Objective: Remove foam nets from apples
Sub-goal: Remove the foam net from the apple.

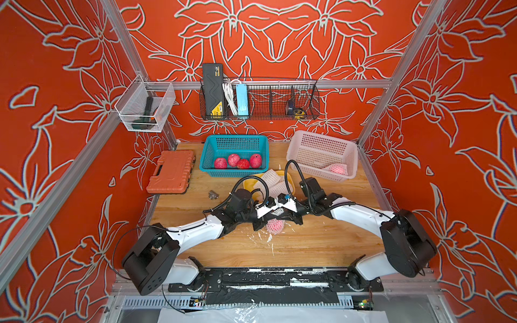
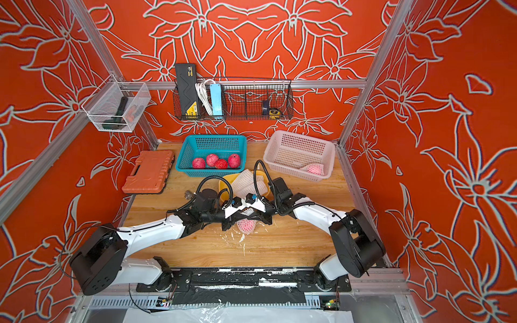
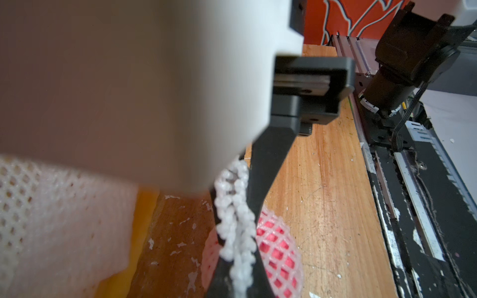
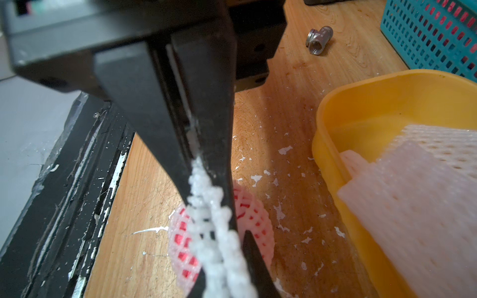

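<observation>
Both top views: grippers meet tip to tip. Leftmost, left gripper [image 1: 269,216] looks closed – only one finger [image 3: 265,167] seen, drawn in from its rail's end, foam net [image 3: 236,219] strand pressed against it. Just below both tips, apple [image 1: 275,227] sits netted on table [image 1: 321,246]. Then right gripper [image 1: 284,214], clenched on the net's bunched top; yellow tub [image 1: 248,184] w/ empty nets [image 1: 272,179] just beyond it.

4 bare apples [image 1: 234,159]; 2 netted apples [image 1: 275,226]; 2 baskets [image 1: 235,145].
</observation>
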